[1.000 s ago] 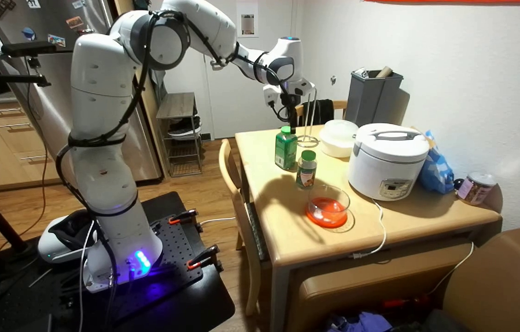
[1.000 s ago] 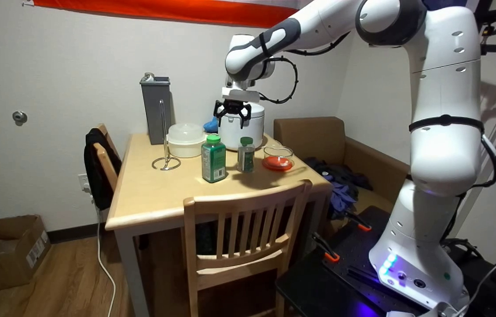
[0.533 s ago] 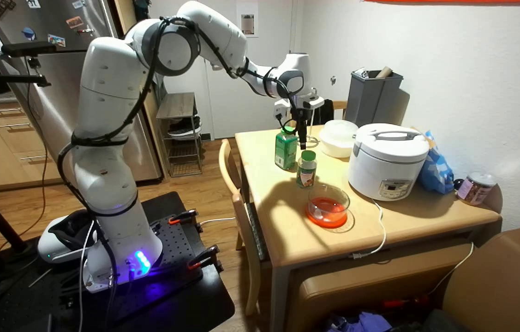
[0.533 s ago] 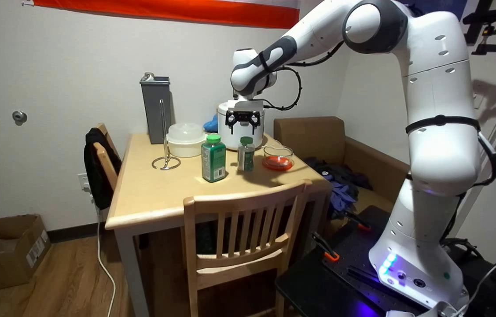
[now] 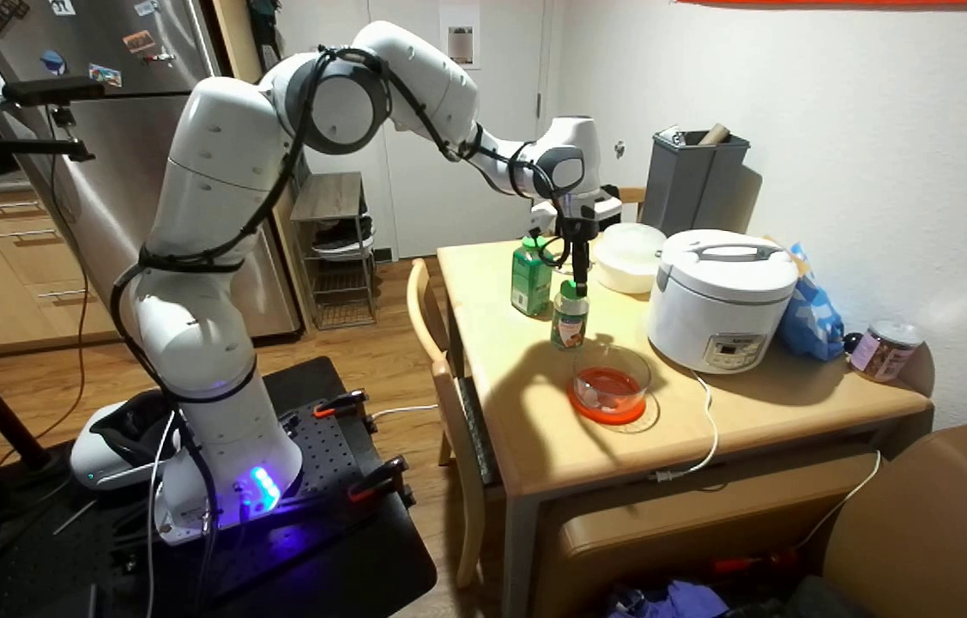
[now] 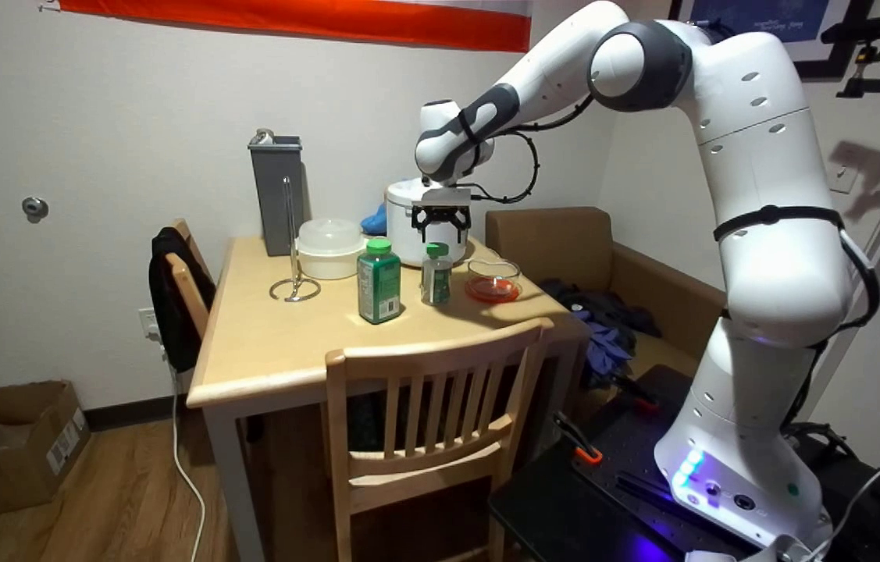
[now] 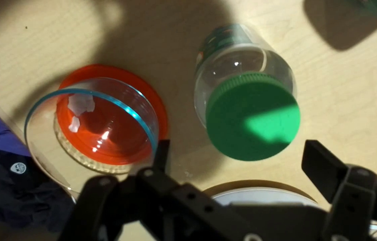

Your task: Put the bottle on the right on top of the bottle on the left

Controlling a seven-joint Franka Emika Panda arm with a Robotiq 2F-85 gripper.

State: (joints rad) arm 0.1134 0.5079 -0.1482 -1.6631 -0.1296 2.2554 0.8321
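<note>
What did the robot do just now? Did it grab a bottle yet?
Not yet. The gripper came down, closer to the smaller bottle, shifting toward the right of both exterior views. Its jaws are open, holding nothing. The smaller bottle, bigger bottle and glass bowl stayed where they were.

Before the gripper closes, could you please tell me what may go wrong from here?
The open gripper might knock the glass bowl: one finger appears right at its rim in the wrist view. There, the lid of the small bottle sits nearer the opposite finger, so closing could push the bottle sideways. Later, it may topple off the small bottle, whose cap is narrower than its body.
</note>
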